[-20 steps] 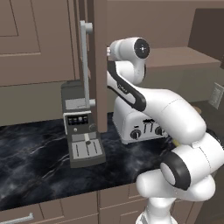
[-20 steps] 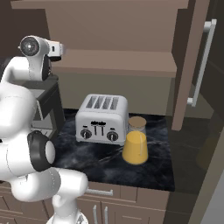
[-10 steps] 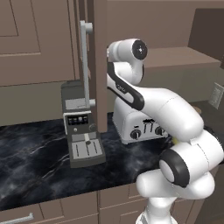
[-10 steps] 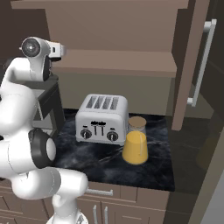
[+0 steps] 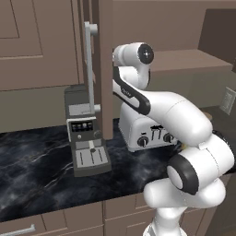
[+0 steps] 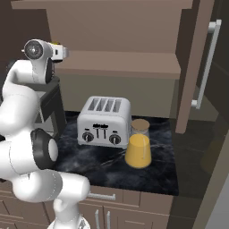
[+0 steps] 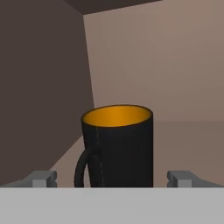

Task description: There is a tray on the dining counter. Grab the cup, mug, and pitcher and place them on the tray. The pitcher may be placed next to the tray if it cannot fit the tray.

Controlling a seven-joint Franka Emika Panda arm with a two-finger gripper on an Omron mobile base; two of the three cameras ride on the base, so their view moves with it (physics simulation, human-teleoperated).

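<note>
Reaching high into the open wall cabinet, the arm stretches up in the left base view from the lower right, over a black marble counter (image 5: 32,161) that carries a grey coffee machine (image 5: 86,133) at the left and a silver toaster (image 5: 147,131) behind the arm.

From the right base view, the pitcher (image 6: 137,145) stands on the counter just right of the toaster (image 6: 103,121), its orange liquid and tan lid plain to see; it looks bottom-heavy and its glass slick, so a grip around the body would probably suit it best.

In the hand view, the mug (image 7: 116,146) sits upright on the cabinet shelf, near the left wall, its handle turned toward the camera and left. It looks rigid, light and empty, likely glazed and a little slippery; clamping across the round body, clear of the handle, seems the safest hold. The gripper (image 7: 116,178) is spread fully wide, one fingertip on either side of the mug and apart from it, holding nothing.
</note>
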